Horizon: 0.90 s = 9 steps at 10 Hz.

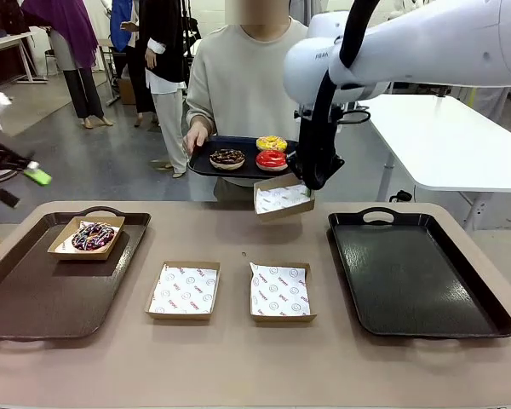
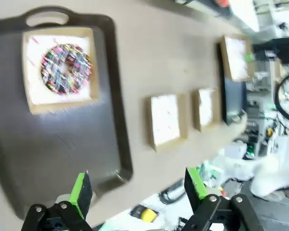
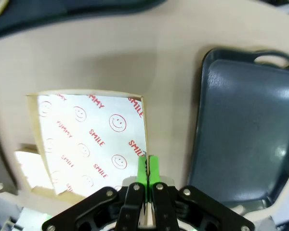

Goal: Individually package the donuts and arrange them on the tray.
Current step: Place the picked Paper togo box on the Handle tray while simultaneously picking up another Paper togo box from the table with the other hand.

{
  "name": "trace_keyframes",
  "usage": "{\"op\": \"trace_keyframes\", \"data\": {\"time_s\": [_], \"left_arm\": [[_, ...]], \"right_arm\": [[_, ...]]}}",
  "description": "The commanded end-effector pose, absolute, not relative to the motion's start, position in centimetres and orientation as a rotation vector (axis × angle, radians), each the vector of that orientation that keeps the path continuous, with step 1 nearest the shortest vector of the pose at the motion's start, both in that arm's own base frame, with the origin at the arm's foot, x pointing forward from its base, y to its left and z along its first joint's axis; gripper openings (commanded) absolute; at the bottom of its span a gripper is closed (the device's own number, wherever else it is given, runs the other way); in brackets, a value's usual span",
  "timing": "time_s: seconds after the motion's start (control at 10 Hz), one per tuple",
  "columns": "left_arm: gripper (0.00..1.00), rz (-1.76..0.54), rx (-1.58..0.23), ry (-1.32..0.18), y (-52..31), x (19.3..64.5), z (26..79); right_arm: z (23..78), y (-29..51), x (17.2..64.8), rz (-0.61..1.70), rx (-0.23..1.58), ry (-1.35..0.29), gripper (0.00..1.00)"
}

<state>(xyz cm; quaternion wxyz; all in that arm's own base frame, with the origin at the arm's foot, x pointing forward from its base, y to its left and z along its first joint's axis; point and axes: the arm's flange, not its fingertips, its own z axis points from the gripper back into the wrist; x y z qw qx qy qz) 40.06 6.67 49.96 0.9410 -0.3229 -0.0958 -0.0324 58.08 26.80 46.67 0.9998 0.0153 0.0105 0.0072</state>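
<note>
The right arm's jaws are clamping together on the rim of a paper-lined cardboard box (image 3: pixel 86 144). The arm is holding it off the bench (image 1: pixel 238 366), slightly tilted, just below and in front of the small black tray (image 1: pixel 206 162) that the person's hand (image 1: pixel 195 136) is offering. This looks meant to give the next donut a short drop into its own wrapper. Three donuts are waiting on that small tray: the chocolate-glazed donut (image 1: pixel 227 158), the yellow-iced donut (image 1: pixel 272 142) and the red-iced donut (image 1: pixel 272 159). The sprinkled donut (image 1: pixel 94 236) is already sitting in its box on the left tray (image 1: pixel 34 298), so one of four seems done. A second lined box (image 1: pixel 184 290) and a third lined box (image 1: pixel 280 291) are lying empty on the bench between the trays, likely for later turns, and the right tray (image 1: pixel 417 281) is standing bare. The left arm's jaws are standing wide apart, gripping nothing, hanging high over the left tray and out of the way.
</note>
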Motion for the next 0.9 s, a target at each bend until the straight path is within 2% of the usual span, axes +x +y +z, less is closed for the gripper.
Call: {"op": "trace_keyframes", "data": {"time_s": [0.0, 0.3, 0.7, 0.8], "left_arm": [[1.00, -0.023, -0.848, -0.216, 10.5, 37.0, 49.3], [1.00, 0.039, -0.991, -0.158, 15.5, 34.5, 47.9], [1.00, 0.166, -1.137, -0.080, 20.1, 36.6, 44.6], [1.00, 0.240, -1.180, -0.068, 20.6, 37.2, 43.8]], "right_arm": [[47.5, 28.2, 59.6, -0.016, 0.059, 0.062, 0.00], [49.1, 30.3, 60.8, -0.042, 0.040, 0.070, 0.00], [48.5, 30.9, 61.5, -0.054, 0.043, 0.085, 0.00], [48.7, 30.6, 60.4, -0.027, 0.046, 0.068, 0.00]]}}
